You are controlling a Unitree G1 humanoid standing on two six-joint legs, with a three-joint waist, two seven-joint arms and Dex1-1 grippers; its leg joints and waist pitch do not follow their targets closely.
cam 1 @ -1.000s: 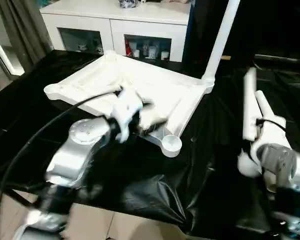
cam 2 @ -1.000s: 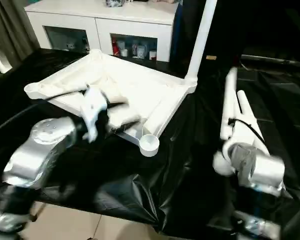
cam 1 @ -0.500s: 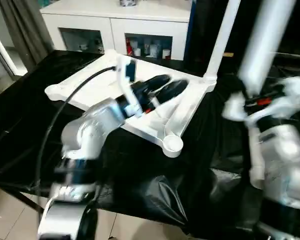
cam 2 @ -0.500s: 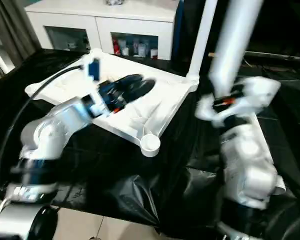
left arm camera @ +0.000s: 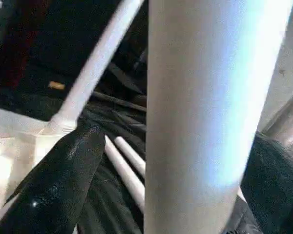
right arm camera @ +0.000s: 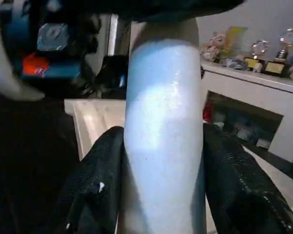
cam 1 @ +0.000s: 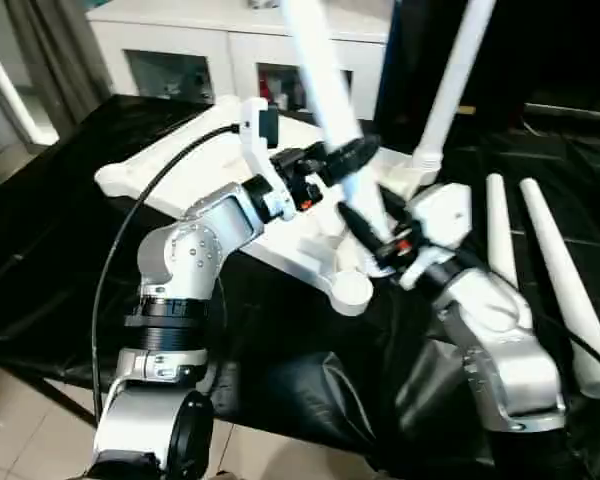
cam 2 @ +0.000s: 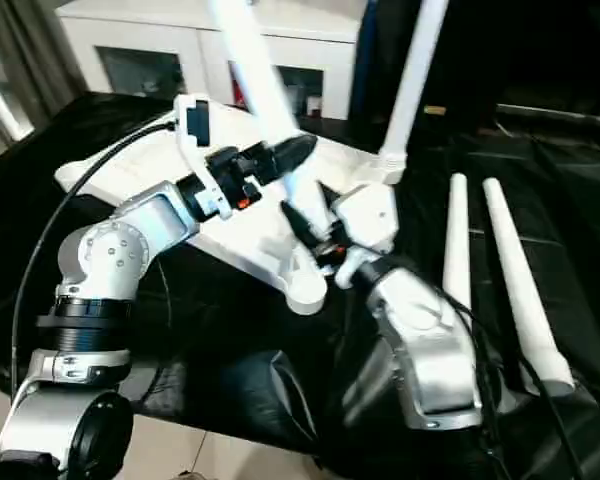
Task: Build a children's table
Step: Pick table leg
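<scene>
The right gripper point(cam 1: 365, 232) pinched a white leg point(cam 1: 325, 85) between its fingers point(right arm camera: 95, 190); the left gripper point(cam 1: 352, 158), fingers point(left arm camera: 58, 185) spread, straddled it above the upturned tabletop point(cam 1: 185, 170).

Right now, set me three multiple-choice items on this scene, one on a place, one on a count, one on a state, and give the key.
1. The two loose legs lie:
A. on the black sheet, right of the table top
B. across the table top
C. upright in sockets

2. Legs standing upright in a corner socket:
A. none
B. one
C. three

3. The right tool is:
A. open and empty
B. shut on the table top's rim
C. shut on a tilted leg

Key: A, both lie flat on the sheet beside the top; B, a single upright leg rises from the far corner; C, its fingers press the leg from both sides.
</scene>
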